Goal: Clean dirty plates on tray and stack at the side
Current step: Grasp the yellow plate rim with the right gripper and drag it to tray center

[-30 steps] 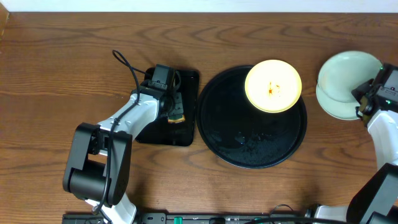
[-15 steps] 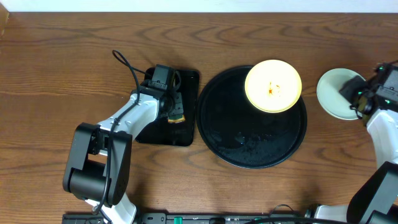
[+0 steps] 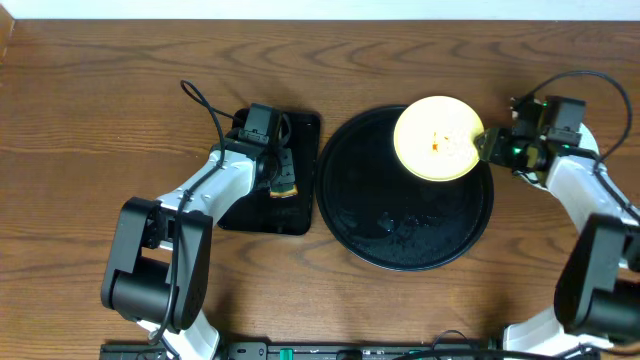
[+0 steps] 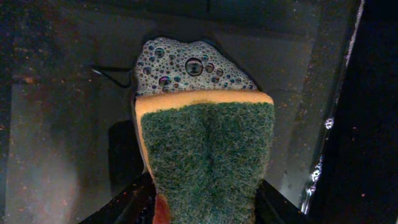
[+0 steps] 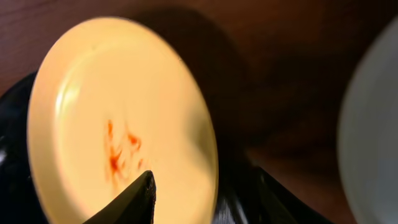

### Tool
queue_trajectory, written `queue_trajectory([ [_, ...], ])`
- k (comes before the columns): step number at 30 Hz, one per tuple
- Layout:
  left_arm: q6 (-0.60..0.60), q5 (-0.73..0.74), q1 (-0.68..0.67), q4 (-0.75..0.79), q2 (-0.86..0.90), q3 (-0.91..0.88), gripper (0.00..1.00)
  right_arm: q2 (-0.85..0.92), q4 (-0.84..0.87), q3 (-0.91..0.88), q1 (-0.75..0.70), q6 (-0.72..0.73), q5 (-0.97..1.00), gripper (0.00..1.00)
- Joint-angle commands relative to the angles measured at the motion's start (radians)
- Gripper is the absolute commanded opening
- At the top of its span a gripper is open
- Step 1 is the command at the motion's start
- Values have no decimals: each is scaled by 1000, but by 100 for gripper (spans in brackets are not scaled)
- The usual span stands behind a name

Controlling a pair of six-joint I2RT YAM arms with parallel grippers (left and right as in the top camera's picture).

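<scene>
1. Where the left arm reaches across the wooden table [image 3: 100, 90], the left gripper [image 3: 278, 175] hangs over a rectangular black tray [image 3: 305, 135] whose glossy surface looks wet.
2. Its fingers [image 4: 124, 208] pinch a sponge [image 4: 205, 155] from both sides. The green scouring face is turned toward the wrist camera and a thin yellow layer shows at the far end. A mound of white foam [image 4: 186, 62] sits on the tray just past that far end, touching the sponge.
3. Just beside the rectangular tray, to its right, lies the round black tray [image 3: 380, 200], glossy and with a raised rim. Small wet specks glint near its middle.
4. The yellow plate [image 3: 438, 138] rests in the far right part of the round tray, with its edge reaching over the tray's rim. A thin orange-brown sauce smear [image 5: 121, 149] marks the plate near its centre.
5. The right gripper [image 3: 487, 147] sits at the plate's right edge with its fingers [image 5: 134, 199] spread apart. In the wrist view the plate's rim falls in the gap between them, and one finger is in front of the plate's face. Whether either finger touches the plate cannot be told.
6. At the far right of the right wrist view a pale curved edge [image 5: 373, 124] shows, too blurred to name.
</scene>
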Motion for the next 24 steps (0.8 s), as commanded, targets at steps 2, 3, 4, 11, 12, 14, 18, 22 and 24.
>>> queue_trajectory([
  [2,10,2,8,-3,15,-8,48,55,94,15,19,-13,-6,46],
  [3,10,2,8,-3,15,-8,48,63,116,15,21,-13,-6,45],
  [4,10,2,8,-3,15,-8,48,70,137,15,24,-13,-3,45],
  [11,10,2,8,-3,15,-8,48,90,222,15,57,-14,-1,42],
  [12,10,2,8,-3,15,-8,48,93,221,15,60,-16,0,42],
  [14,10,2,8,-3,15,-8,48,102,220,15,64,-17,2,43],
  [18,10,2,8,-3,15,-8,48,135,220,15,65,-17,5,42],
  [22,10,2,8,-3,15,-8,48,146,218,15,65,-17,4,29],
  [24,10,2,8,-3,15,-8,48,146,217,15,65,-17,-8,21],
])
